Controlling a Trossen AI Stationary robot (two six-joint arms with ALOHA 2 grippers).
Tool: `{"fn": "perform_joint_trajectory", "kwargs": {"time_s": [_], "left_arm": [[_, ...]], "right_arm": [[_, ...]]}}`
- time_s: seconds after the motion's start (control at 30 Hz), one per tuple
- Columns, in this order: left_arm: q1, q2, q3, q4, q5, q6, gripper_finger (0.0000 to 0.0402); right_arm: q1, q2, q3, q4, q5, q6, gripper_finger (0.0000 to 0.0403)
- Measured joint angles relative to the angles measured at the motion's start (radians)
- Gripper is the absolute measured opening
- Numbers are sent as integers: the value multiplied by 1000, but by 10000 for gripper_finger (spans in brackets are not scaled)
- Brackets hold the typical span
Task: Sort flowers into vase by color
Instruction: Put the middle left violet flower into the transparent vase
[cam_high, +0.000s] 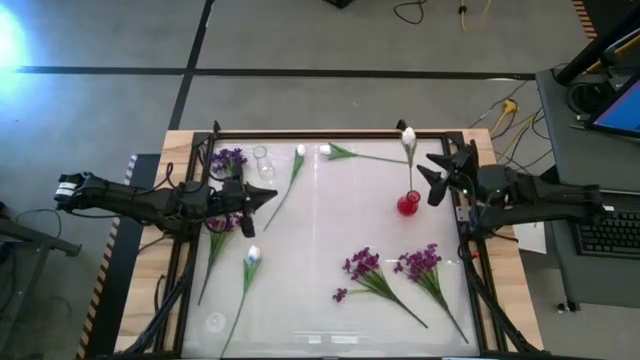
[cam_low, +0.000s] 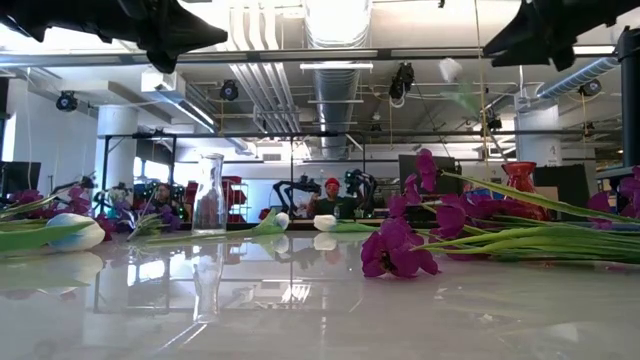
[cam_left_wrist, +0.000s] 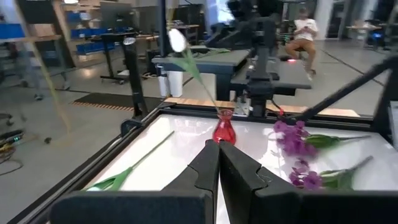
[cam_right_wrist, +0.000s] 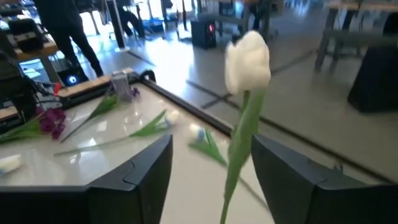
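Letting go, by the look of it — the right gripper (cam_right_wrist: 211, 180) has its fingers spread apart just to the right of the stem of a white tulip (cam_high: 408, 136) that stands in the red vase (cam_high: 408, 205) near the table's right edge. One white bud is sorted, I'd say. Next move calls for backing clear without snagging that leaning stem, then fetching another white tulip (three lie on the table's left half). Purple clusters (cam_high: 365, 266) lie at the front, one by the clear vase (cam_high: 262, 158). The right arm reaches in level from the right; the left gripper (cam_high: 268, 196) waits, fingers pressed together, empty.
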Motion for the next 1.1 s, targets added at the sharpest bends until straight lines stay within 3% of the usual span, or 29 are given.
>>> {"fn": "perform_joint_trajectory", "kwargs": {"time_s": [0.2,0.47,0.7,0.87,1.1], "left_arm": [[0,0,0,-79,-107,-114,0],[0,0,0,-298,-108,-493,0],[0,5,36,-371,-105,-544,0],[-20,36,137,-671,-4,-695,0],[-117,144,238,-1113,139,-1171,0]], "right_arm": [[0,16,57,-185,-30,183,245],[0,55,59,-263,-201,306,235],[1,82,59,-266,-384,415,223],[22,111,59,-327,-445,519,219],[33,140,59,-415,-533,585,219]]}}
